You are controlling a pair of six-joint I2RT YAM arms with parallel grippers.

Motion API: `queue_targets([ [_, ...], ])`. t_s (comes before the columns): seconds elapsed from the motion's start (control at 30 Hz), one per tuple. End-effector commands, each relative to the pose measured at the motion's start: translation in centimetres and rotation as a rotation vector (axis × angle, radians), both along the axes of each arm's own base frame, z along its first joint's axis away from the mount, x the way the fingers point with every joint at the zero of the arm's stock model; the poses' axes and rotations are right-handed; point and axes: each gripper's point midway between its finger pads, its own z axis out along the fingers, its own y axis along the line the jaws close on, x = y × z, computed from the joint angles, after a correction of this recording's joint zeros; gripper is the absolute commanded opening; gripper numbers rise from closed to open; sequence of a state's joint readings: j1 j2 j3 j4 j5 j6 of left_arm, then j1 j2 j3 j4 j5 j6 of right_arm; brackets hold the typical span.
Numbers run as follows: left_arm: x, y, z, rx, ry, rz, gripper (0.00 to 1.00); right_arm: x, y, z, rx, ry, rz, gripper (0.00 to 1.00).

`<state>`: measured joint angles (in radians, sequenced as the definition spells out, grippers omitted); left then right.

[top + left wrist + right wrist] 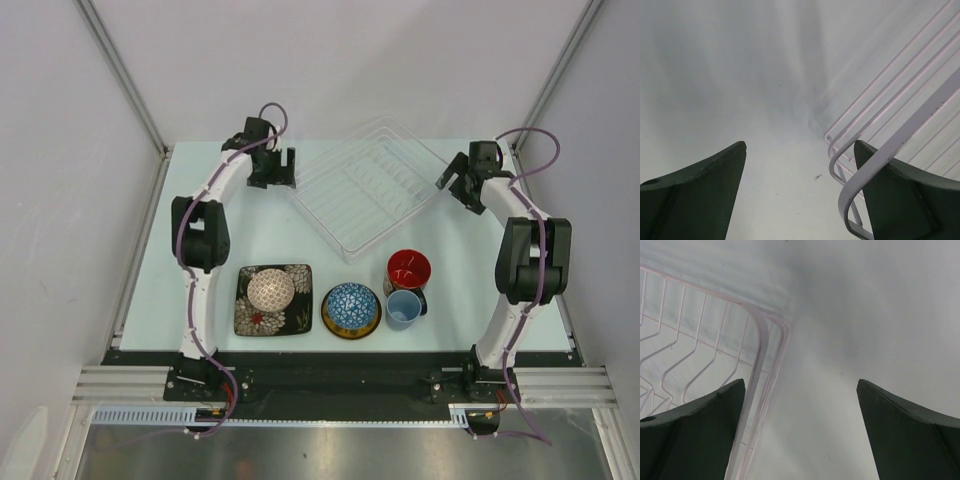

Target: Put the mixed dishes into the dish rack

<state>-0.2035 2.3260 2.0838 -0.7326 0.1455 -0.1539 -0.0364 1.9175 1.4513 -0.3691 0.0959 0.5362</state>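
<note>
Sitting askew: clear, thin-ribbed rectangular dish rack (345,225).

Nothing legible from where I stand: no words, numbers or brand marks anywhere. The black square floral plate (291,321) carries only flowers, the blue mosaic bowl (351,305) only a tile pattern, and the dish rack (370,190) and desk (270,235) look unmarked.

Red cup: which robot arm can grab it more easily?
Probably the right. The red cup sits over on the right, closer to the open right gripper. The left gripper, also open, is at the rack's left corner, farther away.
</note>
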Motion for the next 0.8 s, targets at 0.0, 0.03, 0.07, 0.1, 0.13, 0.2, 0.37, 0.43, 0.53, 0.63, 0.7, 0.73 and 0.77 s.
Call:
queue_targets([
  [0.0,2.7,1.8,1.4,0.08,-0.078,0.018,0.94,-1.5,0.3,3.6,-0.052,-0.042,0.013,1.0],
  [0.03,2.9,1.8,1.5,0.084,-0.086,0.013,0.94,-1.8,0.5,3.7,-0.053,-0.041,0.019,0.99],
  [0.07,3.2,1.8,1.4,0.087,-0.092,0.015,0.94,-2.3,0.6,4.0,-0.058,-0.043,0.022,1.0],
  [0.1,3.8,1.7,2.0,0.086,-0.113,0.012,0.95,-2.5,0.7,4.1,-0.058,-0.043,0.026,1.0],
  [0.13,4.1,1.7,2.2,0.088,-0.124,0.01,0.95,-2.9,0.7,4.1,-0.059,-0.04,0.027,1.0],
  [0.2,5.1,1.8,3.0,0.094,-0.162,0.011,0.95,-3.6,0.5,4.3,-0.069,-0.037,0.024,1.0],
  [0.37,7.2,1.8,4.7,0.107,-0.245,0.012,0.96,-5.2,0.3,3.1,-0.082,0.008,0.022,1.0],
  [0.43,7.7,1.9,4.7,0.118,-0.261,0.017,0.96,-5.6,0.3,2.6,-0.08,0.024,0.022,1.0],
  [0.53,8.2,1.9,5.1,0.123,-0.284,0.013,0.96,-6.2,1.8,1.7,-0.08,0.045,0.059,1.0],
  [0.63,9.1,2.0,6.1,0.136,-0.331,0.007,0.97,-6.3,2.5,1.7,-0.082,0.046,0.08,1.0],
  [0.7,9.9,2.8,7.5,0.165,-0.38,0.03,0.98,-6.7,3.5,1.8,-0.068,0.054,0.101,1.0],
  [0.73,10.4,3.0,8.2,0.168,-0.409,0.042,0.98,-6.9,3.8,1.9,-0.074,0.057,0.107,1.0],
  [0.77,10.9,3.5,8.9,0.169,-0.432,0.057,0.98,-7.3,4.1,1.8,-0.081,0.071,0.118,1.0],
])
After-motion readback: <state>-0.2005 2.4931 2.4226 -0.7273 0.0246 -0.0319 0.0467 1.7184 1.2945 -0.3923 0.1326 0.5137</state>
